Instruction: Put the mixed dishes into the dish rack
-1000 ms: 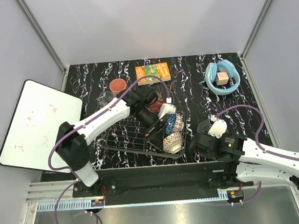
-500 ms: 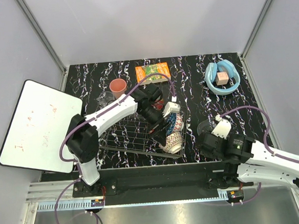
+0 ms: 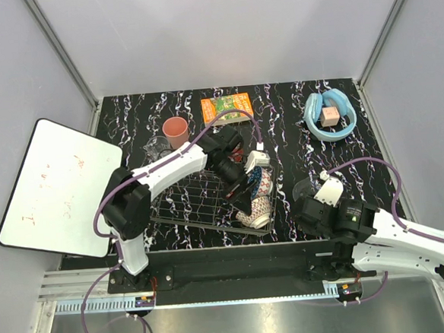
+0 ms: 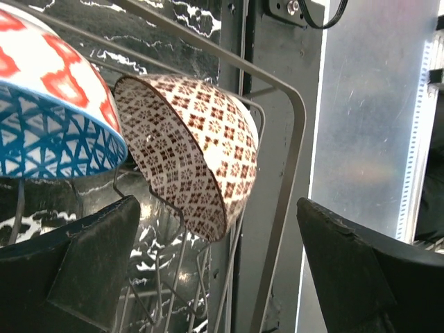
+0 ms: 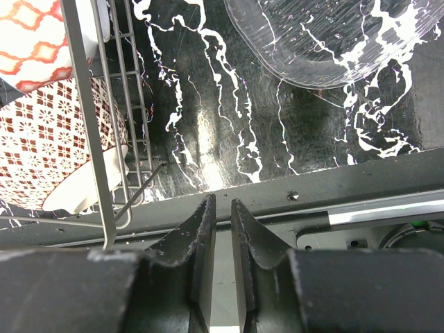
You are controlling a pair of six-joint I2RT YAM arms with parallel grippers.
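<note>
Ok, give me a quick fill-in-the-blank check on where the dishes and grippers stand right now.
1. The left gripper faces the beige patterned bowl with its jaws wide ____.
2. The salmon-pink cup is not in the dish rack; it stands on the ____.
3. The right gripper holds ____, with the clear glass bowl lying ahead of its fingertips.

Missing words: open; table; nothing.

Bright, even overhead light casts only soft shadows. White glare streaks the glossy surface [image 5: 208, 179] in the right wrist view. In the left wrist view, the close left end effector [image 4: 216, 267] is blurred and the near metal plate [image 4: 368, 139] is washed out.
</note>
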